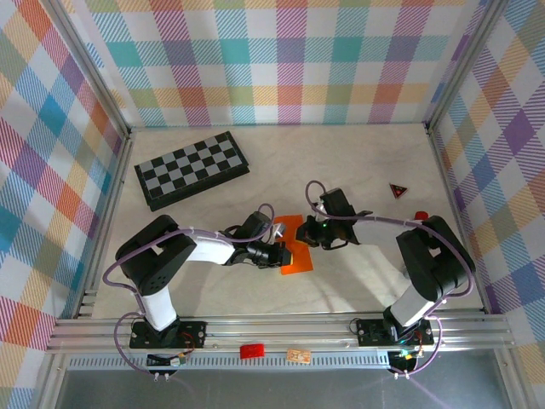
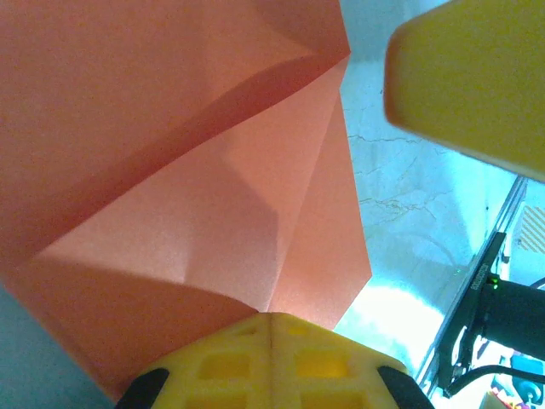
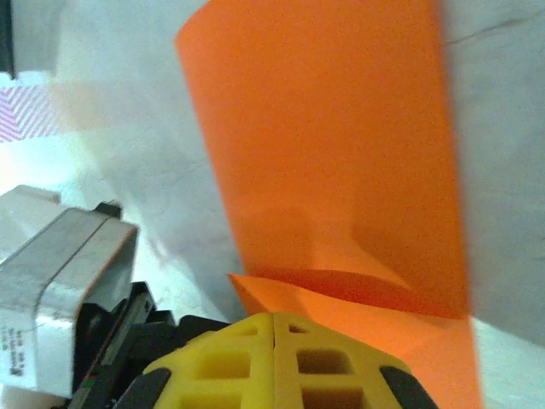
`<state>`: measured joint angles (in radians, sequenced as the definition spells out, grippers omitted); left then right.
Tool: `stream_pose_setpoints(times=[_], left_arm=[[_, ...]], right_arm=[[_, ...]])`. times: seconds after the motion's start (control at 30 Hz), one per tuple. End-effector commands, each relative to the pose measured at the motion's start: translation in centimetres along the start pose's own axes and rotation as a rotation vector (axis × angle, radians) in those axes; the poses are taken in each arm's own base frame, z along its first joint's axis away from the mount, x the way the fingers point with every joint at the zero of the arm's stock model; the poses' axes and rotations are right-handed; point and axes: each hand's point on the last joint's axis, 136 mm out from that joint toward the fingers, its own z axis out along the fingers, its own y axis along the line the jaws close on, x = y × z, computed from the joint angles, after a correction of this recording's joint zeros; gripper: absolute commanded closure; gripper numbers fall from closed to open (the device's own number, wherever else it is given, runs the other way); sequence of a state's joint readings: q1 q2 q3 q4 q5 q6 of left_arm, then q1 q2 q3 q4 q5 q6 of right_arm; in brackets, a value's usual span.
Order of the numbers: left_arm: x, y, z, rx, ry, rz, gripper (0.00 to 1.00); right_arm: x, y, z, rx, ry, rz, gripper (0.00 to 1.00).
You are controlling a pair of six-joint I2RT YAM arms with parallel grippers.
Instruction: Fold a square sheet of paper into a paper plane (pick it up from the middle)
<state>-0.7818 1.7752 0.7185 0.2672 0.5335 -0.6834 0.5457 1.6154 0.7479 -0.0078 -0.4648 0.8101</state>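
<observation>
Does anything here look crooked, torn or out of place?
Nothing looks torn or spilled. The orange paper is creased and partly raised, as folding would leave it. The checkerboard lies askew at the back left, and a small dark red triangle sits loose on the right.

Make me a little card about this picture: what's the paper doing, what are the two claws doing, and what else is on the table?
paper: orange, partly folded, between the two arms
left gripper: shut on paper
right gripper: shut on paper
table: pale, also holds a checkerboard and a red triangle
</observation>
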Motion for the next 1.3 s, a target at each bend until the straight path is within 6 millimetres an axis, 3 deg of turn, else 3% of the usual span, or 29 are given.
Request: stream_pose_setpoints(times=[0.0, 0.2, 0.6, 0.7, 0.93, 1.07, 1.17, 1.27], left_arm=[[4.2, 5.4, 0.0, -0.181, 0.119, -0.090, 1.00], [4.2, 5.2, -0.1, -0.185, 0.124, -0.081, 1.00], [4.2, 5.2, -0.2, -0.182, 0.127, -0.066, 1.00], [4.2, 5.2, -0.2, -0.186, 0.124, -0.063, 1.00], [3.8, 4.7, -0.2, -0.174, 0.117, -0.057, 1.00], [3.3, 4.3, -0.4, -0.170, 0.104, -0.044, 1.00], [3.1, 4.0, -0.3, -0.169, 0.112, -0.029, 1.00], [2.8, 3.5, -0.2, -0.159, 0.112, -0.023, 1.00]], right_arm=[[2.6, -1.2, 1.5, 0.034, 0.066, 0.020, 1.00], [2.9, -4.8, 2.5, 0.138, 0.086, 0.068, 1.00], [-1.7, -7.5, 0.1, 0.109, -0.035, 0.143, 1.00], [-2.2, -7.1, -0.4, 0.098, -0.059, 0.135, 1.00], [-2.7, -3.4, -2.4, -0.020, -0.120, 0.066, 0.97], [-1.5, -1.4, -1.6, -0.063, -0.070, 0.025, 0.96], [-0.5, -1.2, -0.2, -0.047, -0.020, 0.020, 0.97], [0.3, -3.0, 0.7, 0.027, 0.008, 0.063, 0.98]])
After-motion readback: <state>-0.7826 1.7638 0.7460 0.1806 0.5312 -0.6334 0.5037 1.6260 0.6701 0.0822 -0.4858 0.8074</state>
